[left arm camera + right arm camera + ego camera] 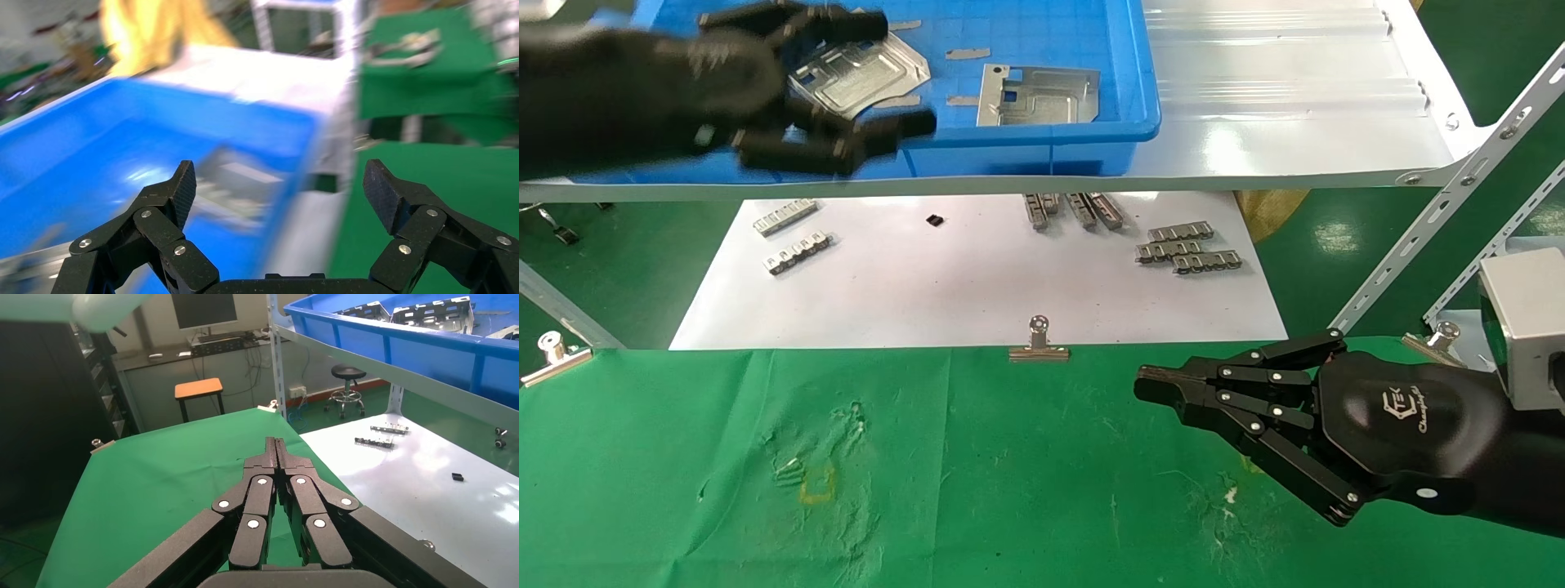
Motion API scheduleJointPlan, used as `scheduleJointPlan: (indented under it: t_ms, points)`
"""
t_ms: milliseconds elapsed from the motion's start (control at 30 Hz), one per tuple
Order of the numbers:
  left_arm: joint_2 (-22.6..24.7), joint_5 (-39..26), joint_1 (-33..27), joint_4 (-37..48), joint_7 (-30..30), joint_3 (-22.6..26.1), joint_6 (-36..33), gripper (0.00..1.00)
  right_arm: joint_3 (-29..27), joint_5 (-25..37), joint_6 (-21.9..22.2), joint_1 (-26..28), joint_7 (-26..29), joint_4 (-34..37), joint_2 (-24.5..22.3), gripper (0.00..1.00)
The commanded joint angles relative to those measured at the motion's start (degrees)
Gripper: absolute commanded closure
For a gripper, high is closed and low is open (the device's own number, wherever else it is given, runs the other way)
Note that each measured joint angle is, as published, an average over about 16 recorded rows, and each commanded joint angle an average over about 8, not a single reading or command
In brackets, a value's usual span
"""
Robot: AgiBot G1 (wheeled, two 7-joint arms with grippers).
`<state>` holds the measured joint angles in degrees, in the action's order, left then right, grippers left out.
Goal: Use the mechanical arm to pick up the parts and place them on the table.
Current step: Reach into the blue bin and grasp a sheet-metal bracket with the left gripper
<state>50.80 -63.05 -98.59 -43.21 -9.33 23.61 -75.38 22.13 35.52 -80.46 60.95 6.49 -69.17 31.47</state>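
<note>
Green felt surface [1009, 490] fills the lower frame, bare of parts. Upper left, my left jaws [846, 90] spread wide over a stamped plate [862, 73] in the blue bin [1124, 82], still moving, not yet lined up to grasp it. My right jaws [1164, 384] rest clenched, lower right.

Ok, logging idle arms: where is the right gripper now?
In the head view the right gripper sits low on the right, over the green table, near a binder clip.
</note>
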Motion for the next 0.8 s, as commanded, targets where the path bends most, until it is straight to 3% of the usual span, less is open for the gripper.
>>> scheduleJointPlan:
  t_ms: [33,67,100,333,367,800]
  points:
    - [3.3,-4.5,-5.8,7.1,0.7,2.0,1.6,0.0,0.0,0.0,0.0,0.0,0.0,0.0,0.0,1.0]
    - [4.7,-6.1,-7.6,10.4,1.3,2.6,3.7,0.0,0.0,0.0,0.0,0.0,0.0,0.0,0.0,0.98]
    - [6.1,-7.6,-9.3,13.7,1.9,3.2,6.1,0.08,0.0,0.0,0.0,0.0,0.0,0.0,0.0,0.91]
    - [13.7,-15.8,-16.5,29.4,5.2,6.8,20.1,0.95,0.0,0.0,0.0,0.0,0.0,0.0,0.0,0.05]
    - [14.3,-16.7,-17.1,30.7,5.4,7.3,21.0,1.0,0.0,0.0,0.0,0.0,0.0,0.0,0.0,0.0]
    - [16.2,-21.2,-21.6,38.6,7.0,10.5,17.0,1.0,0.0,0.0,0.0,0.0,0.0,0.0,0.0,0.0]
